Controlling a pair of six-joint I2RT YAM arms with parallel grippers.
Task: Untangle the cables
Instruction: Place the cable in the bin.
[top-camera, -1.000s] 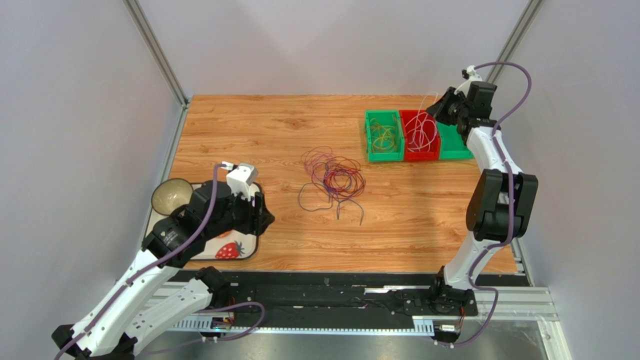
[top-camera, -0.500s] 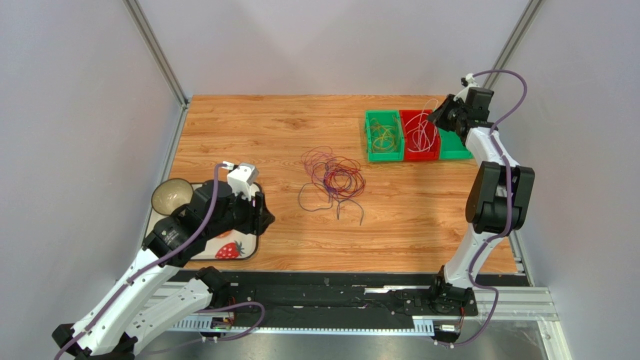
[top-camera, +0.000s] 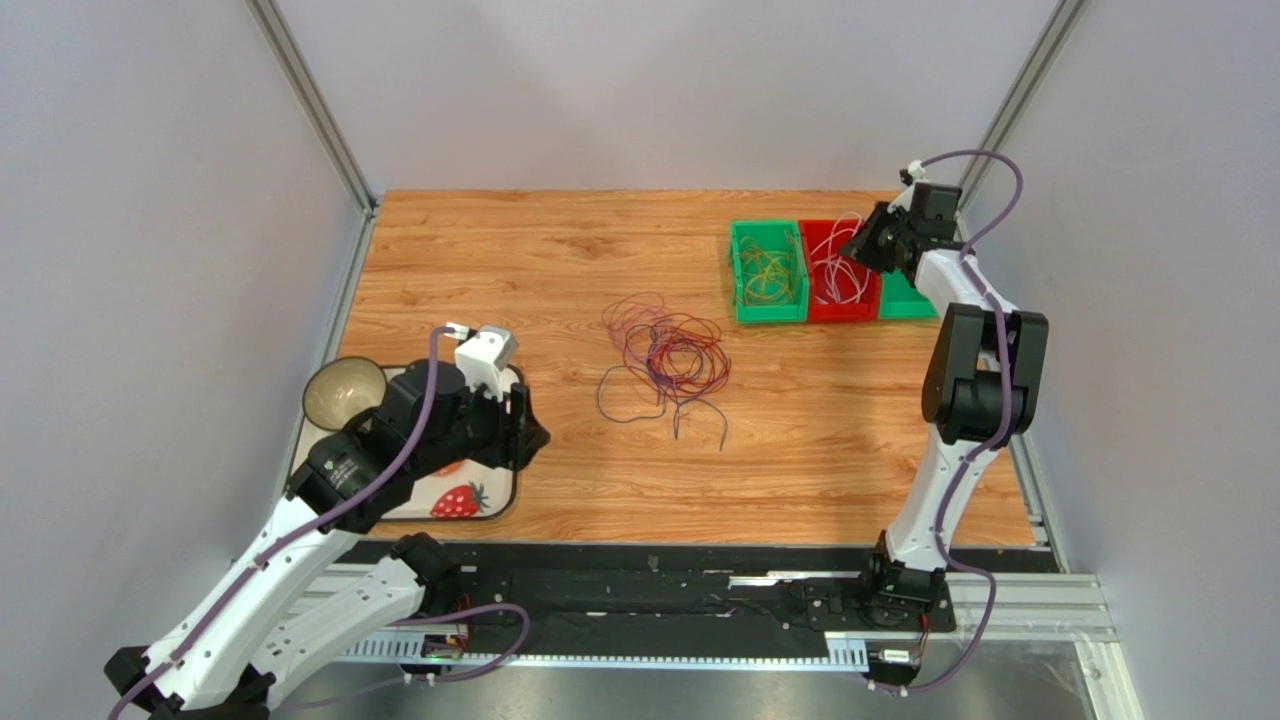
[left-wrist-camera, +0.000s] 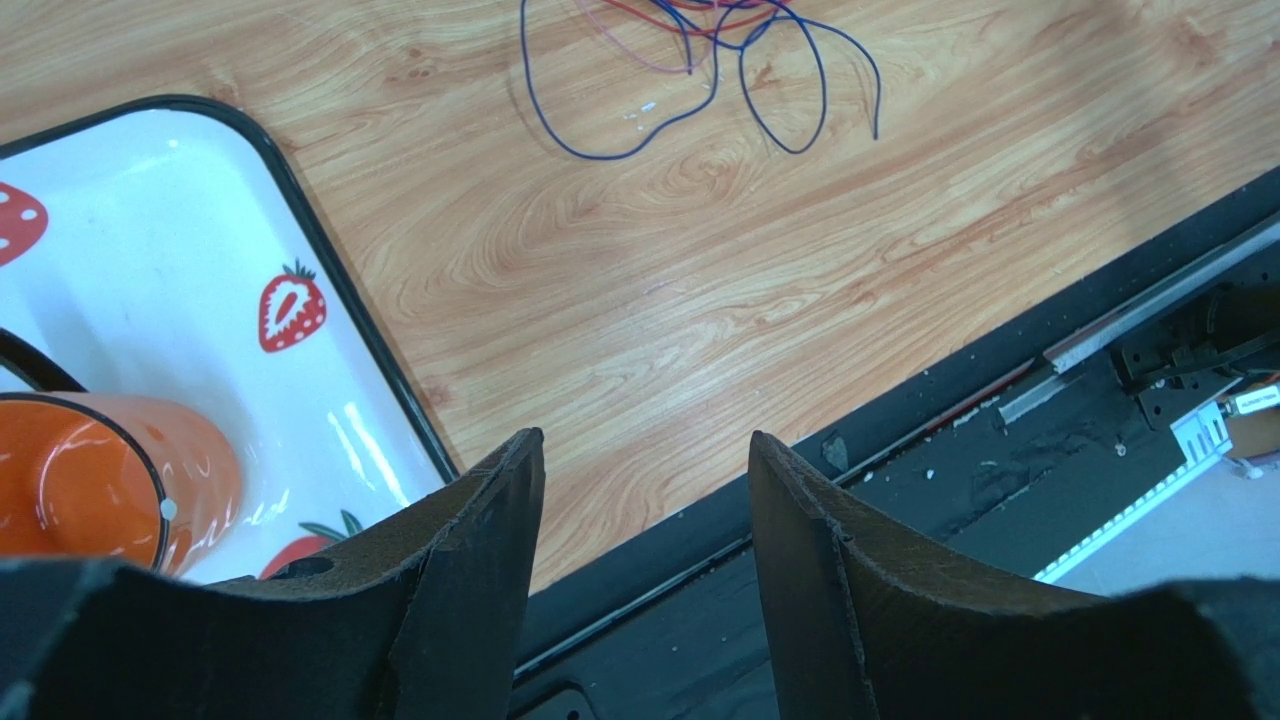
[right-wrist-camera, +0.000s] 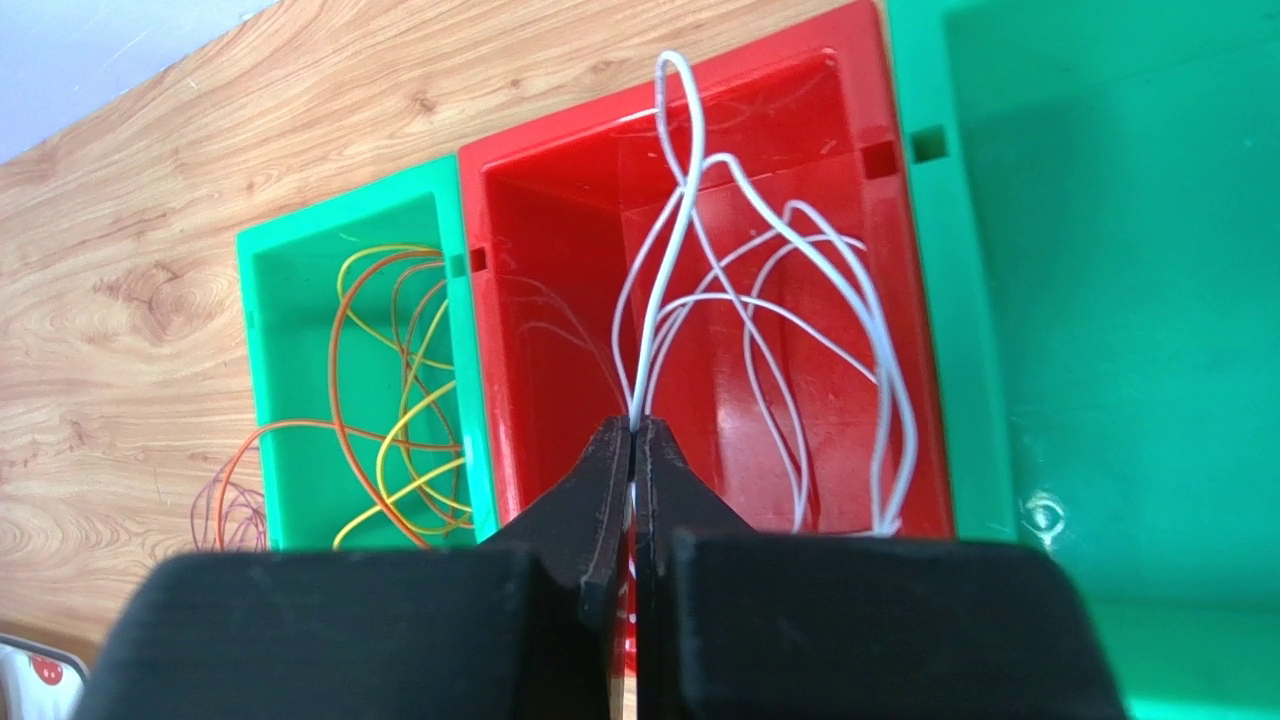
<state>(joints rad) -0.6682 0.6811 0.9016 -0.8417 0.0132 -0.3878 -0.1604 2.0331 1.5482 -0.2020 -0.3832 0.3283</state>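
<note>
Wooden table (top-camera: 496, 255): one loose tangle of cables (top-camera: 666, 357) lies mid-table. At far right stand three bins: left green bin (top-camera: 738, 278), red bin (right-wrist-camera: 781, 105), right green bin (top-camera: 911, 300). My right gripper (right-wrist-camera: 633, 450) is clamped on one white cable (right-wrist-camera: 684, 195) over the red bin. My left gripper (left-wrist-camera: 646, 495) hangs parted and empty at the edge of one tray (left-wrist-camera: 181, 255).

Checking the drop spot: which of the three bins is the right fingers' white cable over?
The red bin, the middle one, holding white cables; the left green bin holds yellow and orange cables.
</note>
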